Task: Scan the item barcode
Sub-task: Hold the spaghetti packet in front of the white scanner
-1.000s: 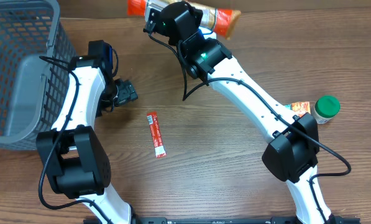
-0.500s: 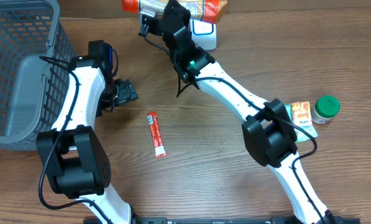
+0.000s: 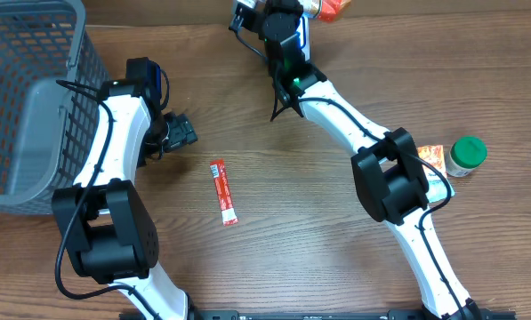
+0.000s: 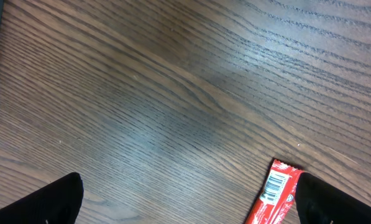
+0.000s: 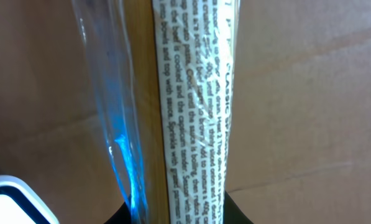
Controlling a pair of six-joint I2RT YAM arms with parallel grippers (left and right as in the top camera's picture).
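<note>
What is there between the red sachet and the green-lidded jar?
Overhead view: from the red sachet, bare wood, then the right arm crossing, then an orange packet just before the jar.

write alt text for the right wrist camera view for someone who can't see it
A tall, narrow package in clear wrap fills the close-up, upright, its white label of small print facing the camera, gripped near its middle by the right gripper. Brown cardboard lies behind, and a white object's corner shows at lower left.
</note>
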